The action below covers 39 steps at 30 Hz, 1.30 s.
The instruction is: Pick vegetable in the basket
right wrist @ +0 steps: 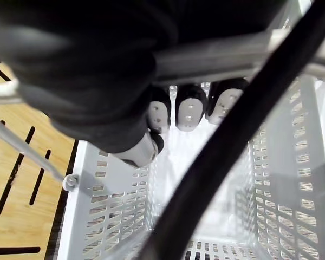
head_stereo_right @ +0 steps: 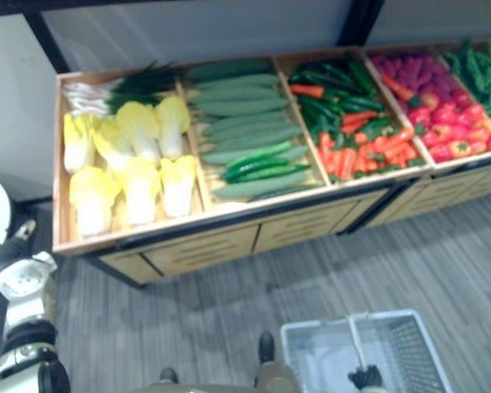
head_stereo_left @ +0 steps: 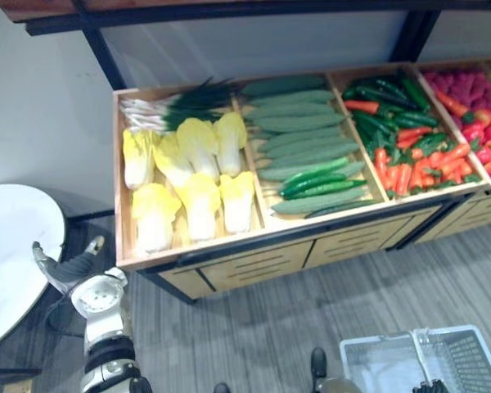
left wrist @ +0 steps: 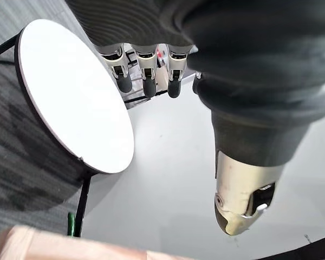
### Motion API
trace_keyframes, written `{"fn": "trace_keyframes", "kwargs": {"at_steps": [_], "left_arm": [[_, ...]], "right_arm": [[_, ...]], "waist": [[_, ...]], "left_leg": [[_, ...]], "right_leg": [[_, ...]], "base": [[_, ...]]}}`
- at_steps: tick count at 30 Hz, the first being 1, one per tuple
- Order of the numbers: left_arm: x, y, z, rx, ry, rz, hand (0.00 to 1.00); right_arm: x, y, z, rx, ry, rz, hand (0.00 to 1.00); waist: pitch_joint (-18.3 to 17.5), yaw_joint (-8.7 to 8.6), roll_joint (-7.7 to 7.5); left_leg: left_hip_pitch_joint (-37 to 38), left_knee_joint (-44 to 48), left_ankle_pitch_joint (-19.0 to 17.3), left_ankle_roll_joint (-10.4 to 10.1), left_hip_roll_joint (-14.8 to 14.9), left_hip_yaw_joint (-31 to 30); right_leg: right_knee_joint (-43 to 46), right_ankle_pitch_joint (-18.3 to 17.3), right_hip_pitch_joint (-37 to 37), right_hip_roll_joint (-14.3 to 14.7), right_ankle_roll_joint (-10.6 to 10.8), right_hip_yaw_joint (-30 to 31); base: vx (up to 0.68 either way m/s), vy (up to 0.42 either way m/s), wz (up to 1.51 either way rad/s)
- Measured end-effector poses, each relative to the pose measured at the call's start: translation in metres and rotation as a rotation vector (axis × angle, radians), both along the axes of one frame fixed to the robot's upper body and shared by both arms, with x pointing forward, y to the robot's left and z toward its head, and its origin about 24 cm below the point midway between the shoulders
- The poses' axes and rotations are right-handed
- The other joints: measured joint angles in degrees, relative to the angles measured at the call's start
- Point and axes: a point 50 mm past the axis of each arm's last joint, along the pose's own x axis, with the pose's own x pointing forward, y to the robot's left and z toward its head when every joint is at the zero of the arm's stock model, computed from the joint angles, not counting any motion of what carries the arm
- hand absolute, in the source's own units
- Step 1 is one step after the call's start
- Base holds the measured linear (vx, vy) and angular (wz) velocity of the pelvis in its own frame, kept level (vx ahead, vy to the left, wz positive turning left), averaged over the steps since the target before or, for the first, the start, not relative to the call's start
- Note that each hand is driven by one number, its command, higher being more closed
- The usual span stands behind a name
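The white mesh basket (head_stereo_right: pixel 344 321) hangs lowest, just in front of the robot. The right hand (right wrist: pixel 189 111) has its fingers curled round the handle (right wrist: pixel 216 54), and no vegetable lies in the part of it that shows. The left hand (head_stereo_left: pixel 69 268) is off to the robot's left beside a round white table (head_stereo_left: pixel 8 254), its fingers straight and apart, holding nothing.

The vegetables are all in the wooden stand (head_stereo_left: pixel 229 246) ahead, well apart from the basket. Yellow cabbages (head_stereo_left: pixel 198 146) fill the left bin with spring onions (head_stereo_left: pixel 180 102) behind them. Long pale cucumbers (head_stereo_left: pixel 299 123) fill the next bin, and carrots and green peppers (head_stereo_left: pixel 401 139) the one after.

The cabbages lie closest to the free hand. They are probably bulky and soft at the leafy end, so the firmer pale base looks the better place to hold. A cucumber would be stiff, smooth and likely slippery, best wrapped round its middle.

The stand's raised front edge and the dividers between bins stand in the way of a low reach. The packed neighbours leave little room for fingers. The table crowds the left arm's swing.
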Motion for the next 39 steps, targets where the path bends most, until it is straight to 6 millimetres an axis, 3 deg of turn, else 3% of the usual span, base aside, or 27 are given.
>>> {"fn": "trace_keyframes", "kwargs": {"at_steps": [4,11,24,28,39], "left_arm": [[0.006,0.012,0.02,0.028,-0.04,0.035,0.0],[0.026,0.001,0.033,0.093,-0.018,-0.03,0.0],[0.045,-0.022,0.033,0.177,0.043,-0.166,0.0],[0.046,-0.024,0.033,0.18,0.047,-0.176,0.0],[0.058,-0.032,0.036,0.18,0.051,-0.212,0.0]], "right_arm": [[0.007,-0.003,0.003,-0.013,-0.015,0.013,1.0],[0.017,-0.002,0.005,-0.023,-0.037,0.028,1.0],[0.038,0.001,0.011,-0.034,-0.096,0.065,1.0],[0.045,0.002,0.013,-0.035,-0.114,0.073,1.0],[0.052,0.005,0.014,-0.037,-0.139,0.067,1.0]], "waist": [[1.17,0.03,0.33],[3.21,0.02,0.07],[6.71,-0.34,0.02],[7.6,-1.22,-0.32],[9.04,-1.47,-0.27]], "left_leg": [[-1.46,0.03,-0.02,0.08,-0.27,0.42],[-1.9,0.39,0.01,0.12,-0.93,0.41],[-3.49,0.89,-0.28,0.54,-0.95,0.47],[-3.6,0.89,-0.29,0.53,-0.97,0.61],[-3.85,1.11,-0.3,0.53,-1.28,2.37]], "right_leg": [[0.35,0.02,-2.02,-0.14,0.03,0.64],[0.7,0.02,-2.8,-0.71,0.03,1.36],[1.56,0.13,-4.91,-0.73,0.17,1.87],[1.6,0.19,-5.12,-0.73,0.25,2.0],[2.92,0.19,-7.31,-0.71,0.25,4.17]], "base": [[0.01,0.0,-0.08],[0.0,0.0,-0.03],[-0.01,-0.004,-0.01],[0.0,-0.001,-0.02],[0.0,-0.004,-0.09]]}}
